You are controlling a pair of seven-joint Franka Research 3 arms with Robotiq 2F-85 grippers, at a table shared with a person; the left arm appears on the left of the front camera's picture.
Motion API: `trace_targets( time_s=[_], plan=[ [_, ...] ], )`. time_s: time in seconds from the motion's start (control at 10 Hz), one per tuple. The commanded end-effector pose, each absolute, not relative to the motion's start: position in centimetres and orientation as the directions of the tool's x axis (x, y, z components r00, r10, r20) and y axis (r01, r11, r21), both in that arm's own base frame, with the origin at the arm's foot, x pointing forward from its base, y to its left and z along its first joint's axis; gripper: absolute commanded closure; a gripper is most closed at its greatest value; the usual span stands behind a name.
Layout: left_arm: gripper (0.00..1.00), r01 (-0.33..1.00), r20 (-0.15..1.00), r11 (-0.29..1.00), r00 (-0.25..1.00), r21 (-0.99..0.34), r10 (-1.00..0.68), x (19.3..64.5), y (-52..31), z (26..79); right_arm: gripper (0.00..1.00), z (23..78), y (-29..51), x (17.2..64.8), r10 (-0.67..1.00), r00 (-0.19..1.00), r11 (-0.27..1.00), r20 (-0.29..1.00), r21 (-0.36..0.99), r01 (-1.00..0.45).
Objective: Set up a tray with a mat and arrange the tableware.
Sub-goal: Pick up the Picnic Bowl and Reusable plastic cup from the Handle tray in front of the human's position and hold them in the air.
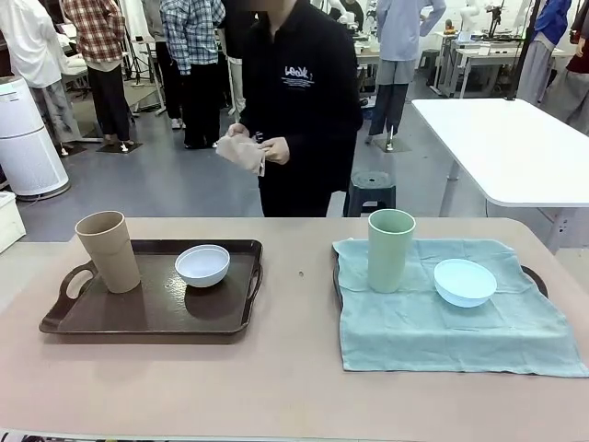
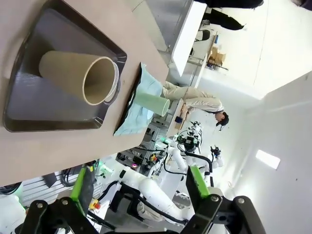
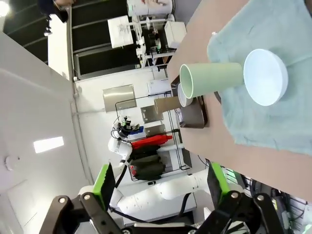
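On the left, a dark brown tray [image 1: 138, 318] carries a beige tumbler [image 1: 109, 250] and a white bowl [image 1: 202, 265]. On the right, a light blue mat [image 1: 442, 336] is draped over a second tray whose handle [image 1: 537, 279] peeks out. A pale green tumbler [image 1: 390, 250] and a light blue bowl [image 1: 465, 282] stand on that mat. My left gripper [image 2: 140, 187] is open, high above the beige tumbler [image 2: 73, 73] and its tray [image 2: 29, 112]. Equally open, my right gripper [image 3: 161, 185] hovers well off the green tumbler [image 3: 214, 78] and blue bowl [image 3: 265, 77]. Both grippers hold nothing.
A person stands at the far side of the table holding a beige cloth [image 1: 243, 153] in both hands. Behind are a dark stool [image 1: 370, 191], a white table [image 1: 515, 147] at the back right and a white appliance [image 1: 23, 138] at the left.
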State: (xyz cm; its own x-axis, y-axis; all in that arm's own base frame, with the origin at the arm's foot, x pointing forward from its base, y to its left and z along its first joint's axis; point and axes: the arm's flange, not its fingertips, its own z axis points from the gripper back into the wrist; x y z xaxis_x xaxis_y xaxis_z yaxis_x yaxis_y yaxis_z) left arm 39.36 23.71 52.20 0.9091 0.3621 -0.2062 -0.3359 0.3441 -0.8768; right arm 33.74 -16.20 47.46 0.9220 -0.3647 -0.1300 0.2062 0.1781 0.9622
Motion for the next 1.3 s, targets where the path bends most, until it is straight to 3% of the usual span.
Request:
trace_targets(
  time_s=[0.0, 1.2],
  plan=[
    [0.0, -0.333, -0.203, 0.366, 0.914, -0.869, 0.35, 39.15, 23.43, 52.46, 0.0, 47.19, -16.54, 35.03, -0.323, 0.942, 0.203, -0.096, 0.965, 0.168],
    [0.0, -0.333, -0.203, 0.366, 0.914, -0.869, 0.35, 39.15, 23.43, 52.46, 0.0, 47.19, -16.54, 35.03, -0.323, 0.942, 0.203, -0.096, 0.965, 0.168]
  ],
)
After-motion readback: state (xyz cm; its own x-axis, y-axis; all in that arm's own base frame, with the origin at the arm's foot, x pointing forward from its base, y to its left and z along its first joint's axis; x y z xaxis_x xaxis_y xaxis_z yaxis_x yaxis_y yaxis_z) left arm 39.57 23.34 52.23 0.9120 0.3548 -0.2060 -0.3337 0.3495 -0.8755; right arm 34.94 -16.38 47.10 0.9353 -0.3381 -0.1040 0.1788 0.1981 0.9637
